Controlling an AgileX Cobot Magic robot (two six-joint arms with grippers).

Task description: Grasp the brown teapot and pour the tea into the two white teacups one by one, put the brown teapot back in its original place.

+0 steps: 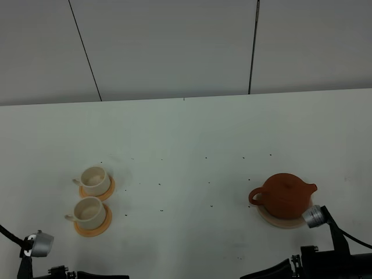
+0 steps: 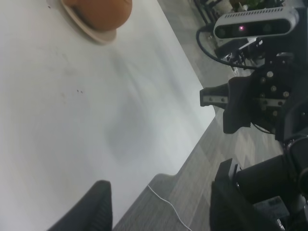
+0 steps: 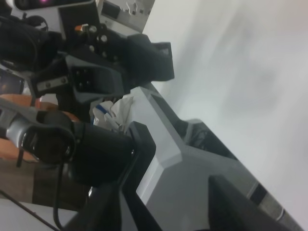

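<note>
The brown teapot sits on its beige-tan disc at the right of the white table, handle to the left and spout to the right. The two white teacups stand on orange coasters at the left, one behind the other. Both arms are low at the table's front edge, well short of these things. My left gripper is open and empty, and its view shows the teapot far across the table. My right gripper is also open with nothing between its fingers, just off the table edge.
Small dark specks dot the white table. A grey wall panel rises behind it. In the left wrist view the right arm and its camera stand beyond the table edge, above grey floor.
</note>
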